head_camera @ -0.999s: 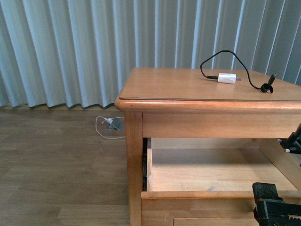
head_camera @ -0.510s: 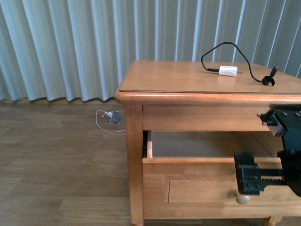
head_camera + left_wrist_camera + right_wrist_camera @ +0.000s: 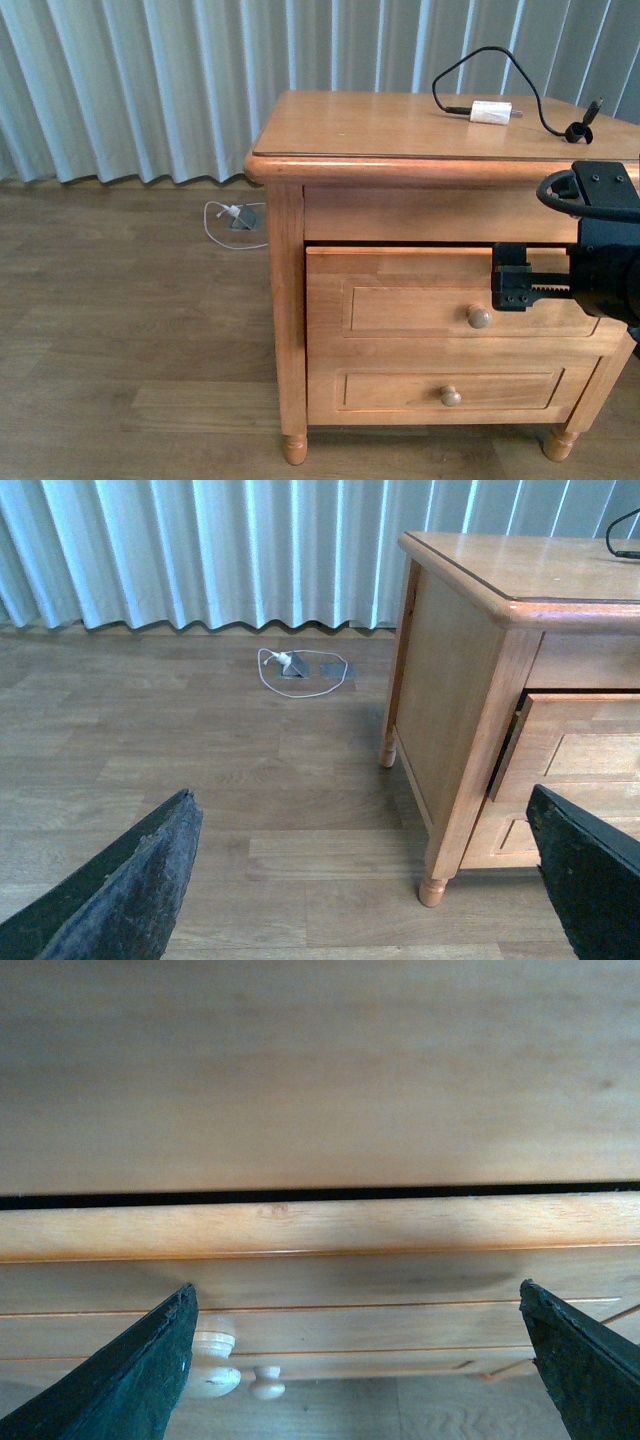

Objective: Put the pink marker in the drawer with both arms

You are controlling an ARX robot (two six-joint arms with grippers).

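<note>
At 3 o'clock in the front view, right gripper [image 3: 512,290] sits spread, just beside the top drawer [image 3: 440,300], knob [image 3: 480,318] at its 7 o'clock. Drawer looks nearly shut, a thin gap on top. Marker not visible, likely inside. Charger [image 3: 490,112] on the table [image 3: 380,125].

Left wrist view: left gripper [image 3: 365,880] spread, empty, well apart from the table at 3 o'clock.

Right wrist view: right fingers [image 3: 150,1380] wide apart, facing the drawer front; knob at 7 o'clock. Right arm nearer.

Glossy wooden drawer [image 3: 440,300], matt black gripper [image 3: 512,290]
</note>
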